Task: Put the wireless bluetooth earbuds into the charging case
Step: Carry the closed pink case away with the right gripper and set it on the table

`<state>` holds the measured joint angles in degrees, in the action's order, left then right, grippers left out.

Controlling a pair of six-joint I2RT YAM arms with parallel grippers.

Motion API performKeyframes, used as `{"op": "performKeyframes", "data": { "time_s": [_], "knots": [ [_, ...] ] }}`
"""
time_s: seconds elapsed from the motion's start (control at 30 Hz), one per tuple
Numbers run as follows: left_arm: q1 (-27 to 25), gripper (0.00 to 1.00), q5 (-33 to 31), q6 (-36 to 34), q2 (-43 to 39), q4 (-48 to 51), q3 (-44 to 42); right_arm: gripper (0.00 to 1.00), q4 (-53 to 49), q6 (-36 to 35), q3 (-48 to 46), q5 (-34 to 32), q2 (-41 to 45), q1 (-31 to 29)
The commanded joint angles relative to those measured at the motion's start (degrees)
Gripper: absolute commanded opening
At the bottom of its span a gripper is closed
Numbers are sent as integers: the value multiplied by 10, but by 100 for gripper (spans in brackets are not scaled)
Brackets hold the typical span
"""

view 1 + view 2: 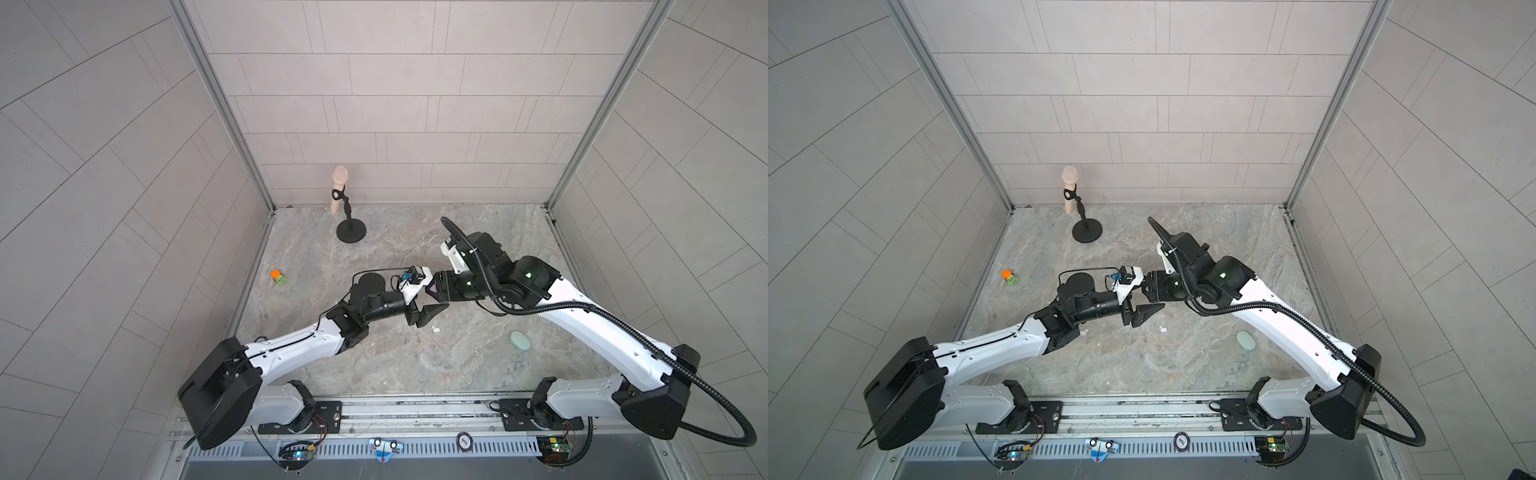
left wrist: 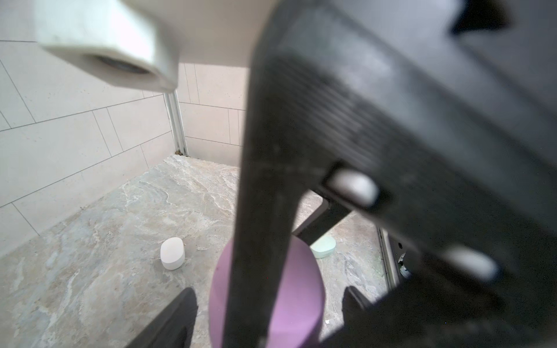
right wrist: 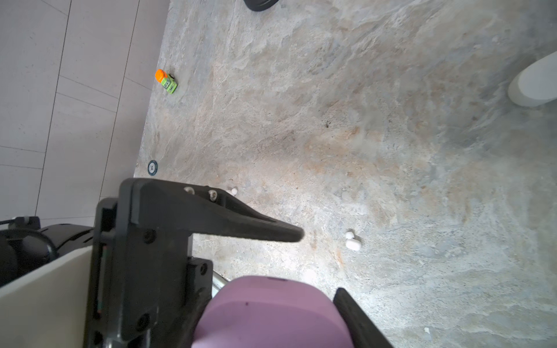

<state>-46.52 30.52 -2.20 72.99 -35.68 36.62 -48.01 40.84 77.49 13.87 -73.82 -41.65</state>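
Two things could go wrong from here. First, the lilac charging case (image 3: 271, 313) hangs above the table (image 1: 415, 374), pinched in the right gripper (image 1: 435, 287) alone. The left gripper (image 2: 268, 301) stands released, its fingers spread on either side of the case with a gap each way. If that arm draws off carelessly, a finger could clip the case and twist it out of the pinch, dropping it.

Second, the earbuds are tiny and smooth. A white earbud (image 3: 352, 241) lies on the bare table near the left finger's tip, and a second white earbud (image 3: 232, 190) lies well apart from it. A pinch slightly off centre would likely flick either away. Their colour also does not match the lilac case, so seating them there would be a mismatch.

As for the containers, the fingers hide the lilac case's lid line and its inside, so I cannot tell whether it is open or what it holds. The white charging case (image 2: 172, 253) stands on end on the table, seemingly shut. The mint charging case (image 1: 520, 341) lies flat near the right arm, lid down. No lilac or mint buds show anywhere.
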Motion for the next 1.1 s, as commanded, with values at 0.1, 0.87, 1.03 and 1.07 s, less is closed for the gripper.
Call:
{"op": "performKeyframes", "data": {
  "time_s": [0.1,0.87,1.03,1.07],
  "knots": [
    [-1,100,-69,22,-53,48,-49,51,-13,-41,-66,-54,45,53],
    [0,100,-245,70,-204,152,-137,52,147,-104,-292,-141,-129,240],
    [-1,100,-251,70,-201,149,-137,53,155,-99,-305,-138,-141,242],
    [0,100,-251,70,-201,148,-136,54,155,-99,-308,-139,-141,242]
  ]
}}
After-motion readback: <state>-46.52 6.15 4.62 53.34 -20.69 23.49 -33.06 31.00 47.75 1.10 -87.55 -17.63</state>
